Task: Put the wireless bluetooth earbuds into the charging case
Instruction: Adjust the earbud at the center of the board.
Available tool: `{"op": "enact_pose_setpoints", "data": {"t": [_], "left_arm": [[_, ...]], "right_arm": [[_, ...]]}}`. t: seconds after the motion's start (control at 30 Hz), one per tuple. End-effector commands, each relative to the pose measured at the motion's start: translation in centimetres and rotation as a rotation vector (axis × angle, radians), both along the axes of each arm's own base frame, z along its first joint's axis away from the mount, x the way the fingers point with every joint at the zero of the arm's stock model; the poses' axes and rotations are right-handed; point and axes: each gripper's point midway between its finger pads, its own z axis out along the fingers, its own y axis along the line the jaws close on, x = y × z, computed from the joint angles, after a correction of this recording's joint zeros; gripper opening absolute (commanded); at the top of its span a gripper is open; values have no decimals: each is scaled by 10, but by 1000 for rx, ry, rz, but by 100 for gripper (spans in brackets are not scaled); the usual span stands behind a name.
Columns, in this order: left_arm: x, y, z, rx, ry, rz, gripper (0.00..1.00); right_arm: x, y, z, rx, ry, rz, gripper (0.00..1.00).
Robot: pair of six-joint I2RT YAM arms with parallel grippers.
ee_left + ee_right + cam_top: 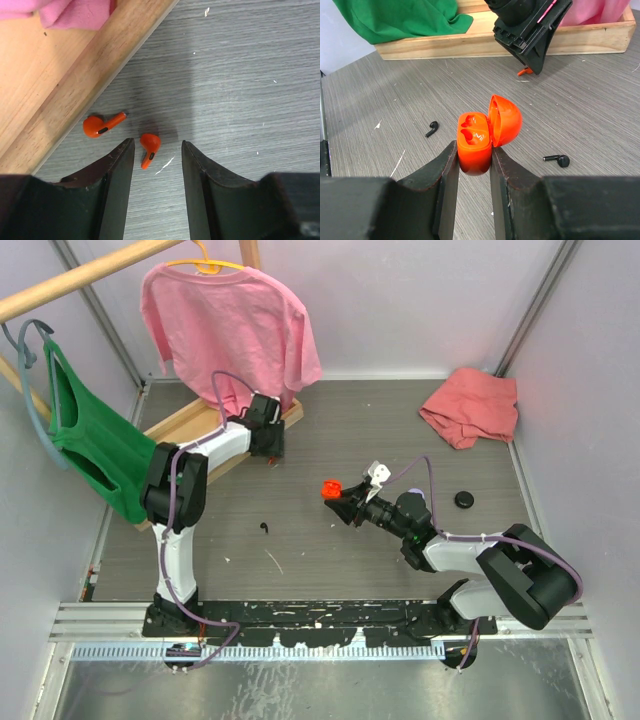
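Observation:
Two orange-red earbuds lie on the grey table beside a wooden base: one (pixel 95 126) against the wood, the other (pixel 149 145) between my left fingertips, nearer the left finger. My left gripper (pixel 157 142) is open just above them; it shows in the top view (pixel 268 450) and the right wrist view (pixel 530 30). My right gripper (pixel 474 150) is shut on the orange charging case (pixel 475 145), lid open, both wells empty, held above the table's middle (pixel 328 489). Two black earbuds (pixel 432 128) (pixel 558 160) lie on the table beyond it.
The wooden rack base (pixel 190 425) runs along the back left, with a pink shirt (pixel 235 325) and a green garment (pixel 90 440) hanging over it. A red cloth (pixel 470 405) lies back right. A black round case (pixel 465 499) sits right. A small white item (pixel 377 473) lies mid-table.

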Motion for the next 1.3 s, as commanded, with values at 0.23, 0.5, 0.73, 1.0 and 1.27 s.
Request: {"op": "enact_pose_setpoints", "data": {"t": [0.23, 0.5, 0.73, 1.0, 1.27], "left_arm": [[10, -2, -4, 0, 26, -26, 44], [2, 0, -13, 28, 80, -45, 41], [-6, 5, -17, 51, 118, -46, 36], [-4, 4, -16, 49, 117, -53, 23], [-13, 2, -8, 11, 99, -49, 13]], "right_arm": [[5, 8, 30, 59, -74, 16, 1], [5, 8, 30, 60, -72, 17, 1], [4, 9, 31, 64, -72, 22, 1], [4, 9, 30, 61, -72, 21, 1], [4, 9, 29, 58, -70, 25, 1]]}}
